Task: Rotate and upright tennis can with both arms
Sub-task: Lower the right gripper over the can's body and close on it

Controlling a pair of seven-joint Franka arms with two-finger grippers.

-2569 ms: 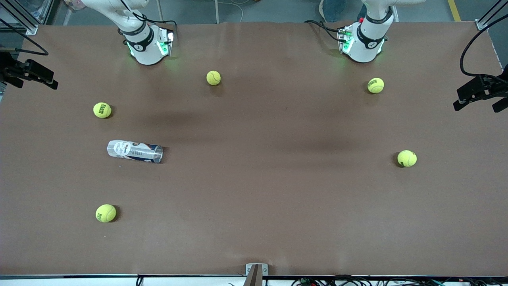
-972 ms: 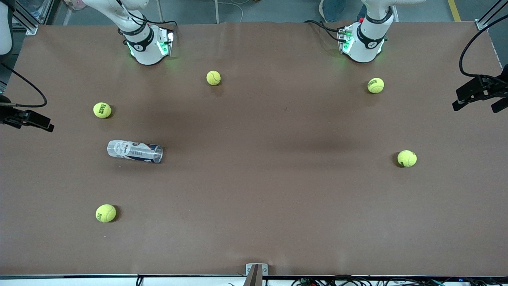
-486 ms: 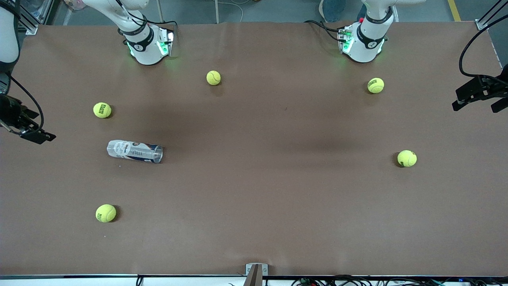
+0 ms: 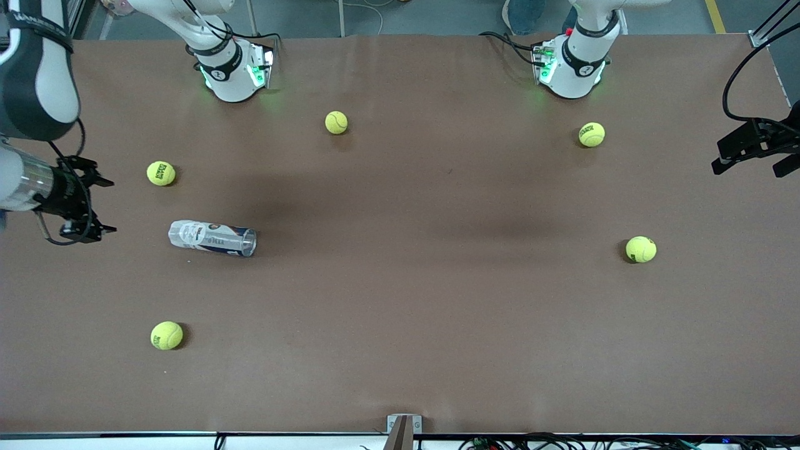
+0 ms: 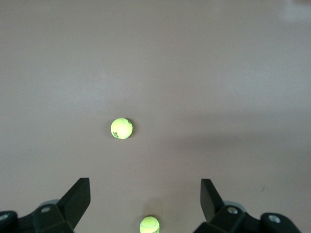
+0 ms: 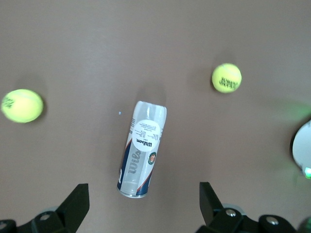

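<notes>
Brown tabletop [image 4: 400, 300] carries the clear plastic tennis can [image 4: 212, 237], lying flat at three o'clock from the open-fingered right gripper [image 4: 103, 206]; the open left gripper [image 4: 747, 156] waits well apart.

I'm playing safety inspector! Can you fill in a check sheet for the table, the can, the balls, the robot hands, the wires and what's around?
Surface: brown table, bare between the items.
Job's things: tennis can lying on its side, untouched.
Clutter: five tennis balls scattered; nearest ball.
Grippers: right hand open, over the table's end, beside the can; left hand open, waiting at the other end.
Cables: black wires along the near edge.
Surroundings: grey floor by the bases.
</notes>
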